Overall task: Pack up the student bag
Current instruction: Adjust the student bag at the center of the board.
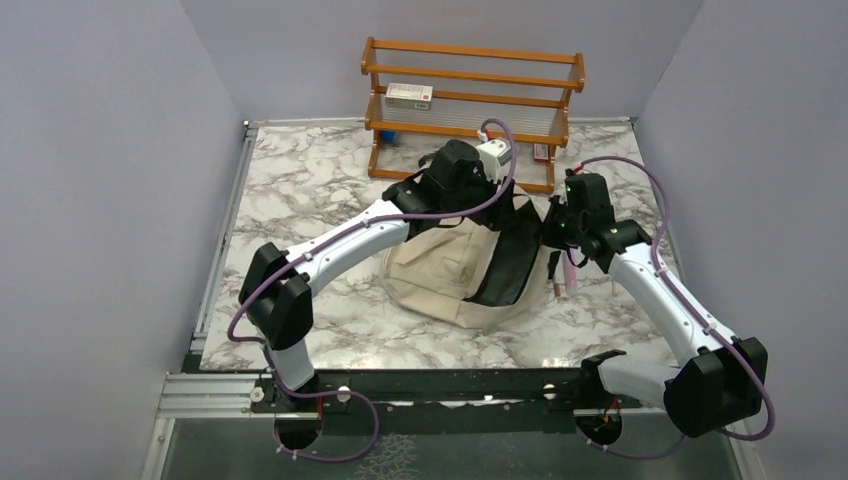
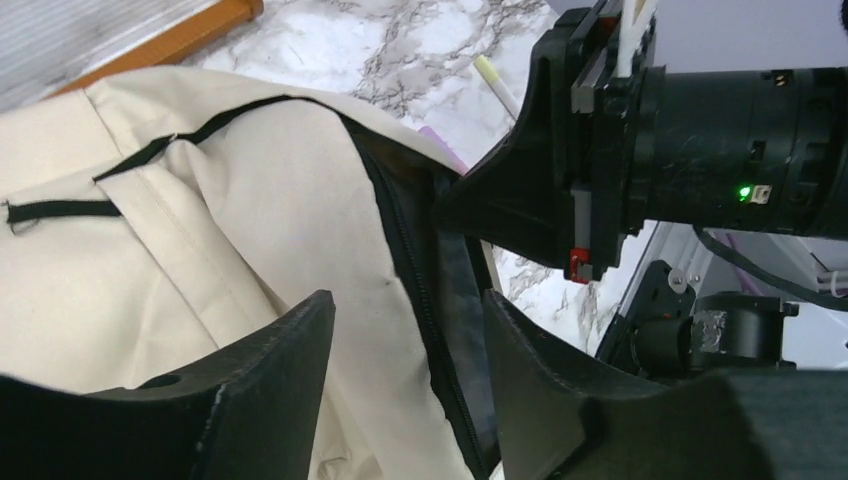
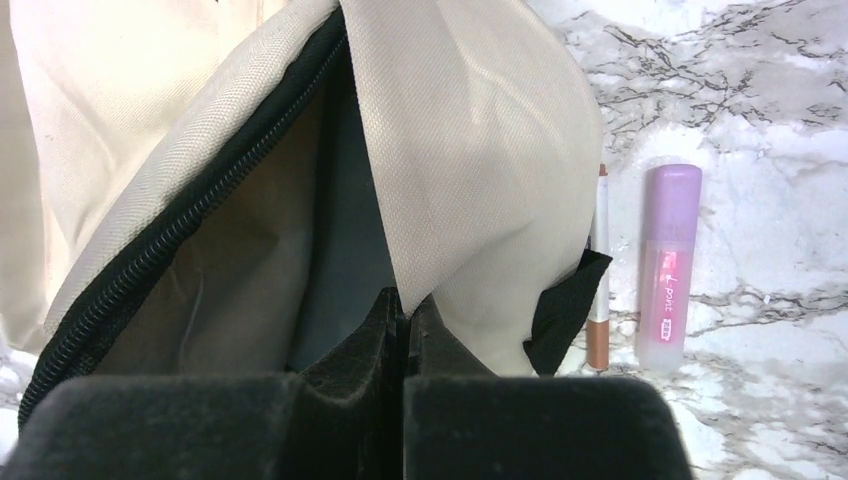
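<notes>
Student bag [image 3: 480,150] between jaws — right wrist

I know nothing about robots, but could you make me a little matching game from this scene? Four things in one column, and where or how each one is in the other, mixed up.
Things:
1. student bag
2. purple tube
3. wooden rack
4. right fingers

Places or states:
A. standing at the far edge of the table
B. pinched shut on cream fabric
C. lying flat beside a thin stick
D. slumped mid-table, zipper open

Pairs: 1-D, 2-C, 3-A, 4-B.
</notes>
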Robot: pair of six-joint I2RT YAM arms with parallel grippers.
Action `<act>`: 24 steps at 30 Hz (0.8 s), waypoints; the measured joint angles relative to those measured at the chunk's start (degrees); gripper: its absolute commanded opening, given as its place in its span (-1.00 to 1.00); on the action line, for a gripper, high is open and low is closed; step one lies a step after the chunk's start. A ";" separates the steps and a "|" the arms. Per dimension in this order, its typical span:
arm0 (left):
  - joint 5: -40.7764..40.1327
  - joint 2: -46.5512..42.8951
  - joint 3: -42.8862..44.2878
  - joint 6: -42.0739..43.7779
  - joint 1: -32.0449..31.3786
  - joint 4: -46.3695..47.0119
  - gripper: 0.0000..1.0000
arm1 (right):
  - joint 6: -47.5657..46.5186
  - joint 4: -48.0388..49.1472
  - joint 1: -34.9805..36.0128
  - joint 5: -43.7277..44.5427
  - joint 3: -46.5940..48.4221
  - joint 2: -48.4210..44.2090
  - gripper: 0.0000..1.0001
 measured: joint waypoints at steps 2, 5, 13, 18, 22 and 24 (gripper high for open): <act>-0.02 -0.35 -1.11 0.02 0.07 0.70 0.24 | 0.22 0.04 -0.02 -0.70 -0.09 0.00 -0.99; -0.07 -1.81 -3.91 0.02 1.55 1.03 0.26 | 0.24 0.09 -0.24 -1.38 -0.22 0.00 -0.99; -3.50 -7.89 -12.15 0.61 11.69 1.86 0.28 | 0.20 0.02 -0.35 -1.49 -0.22 -0.02 -0.99; -6.73 -9.11 -17.00 1.73 13.84 1.79 0.28 | 0.15 0.02 -0.35 -1.49 -0.22 -0.02 -0.99; -8.22 -8.98 -19.19 2.75 13.84 1.38 0.31 | 0.15 0.04 -0.37 -1.53 -0.24 -0.02 -0.99; -8.90 -8.70 -19.50 3.21 13.84 1.40 0.35 | 0.15 0.07 -0.37 -1.60 -0.35 -0.02 -0.99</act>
